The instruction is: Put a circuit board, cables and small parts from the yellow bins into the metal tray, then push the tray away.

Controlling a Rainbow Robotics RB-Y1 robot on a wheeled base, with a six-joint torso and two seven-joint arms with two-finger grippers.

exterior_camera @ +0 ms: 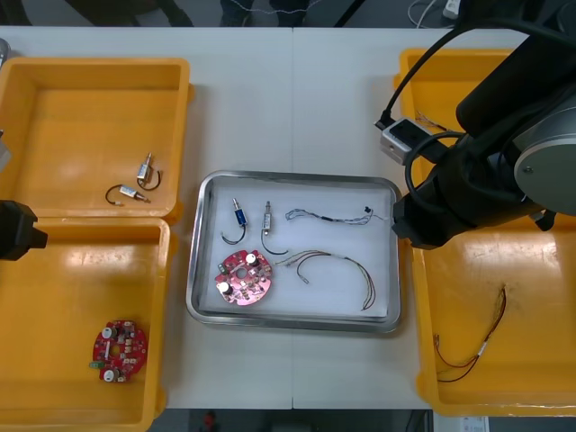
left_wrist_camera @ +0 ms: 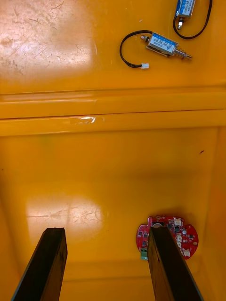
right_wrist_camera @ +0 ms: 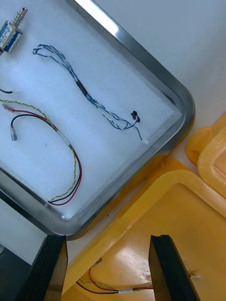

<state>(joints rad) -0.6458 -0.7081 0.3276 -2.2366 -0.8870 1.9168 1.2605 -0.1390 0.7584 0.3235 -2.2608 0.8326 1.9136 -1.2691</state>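
While the right arm (exterior_camera: 486,171) bends in across the right side, the right gripper (right_wrist_camera: 108,240) hangs wide open and empty above the near right bin (right_wrist_camera: 179,221), just beside the metal tray (exterior_camera: 297,176). That tray holds a round red circuit board (exterior_camera: 243,276), two small metal parts (exterior_camera: 238,216), a twisted blue and white cable (exterior_camera: 328,214) and a red and yellow cable (exterior_camera: 346,265). At the left, the left gripper (left_wrist_camera: 106,233) gapes empty over the near left bin (left_wrist_camera: 94,164).
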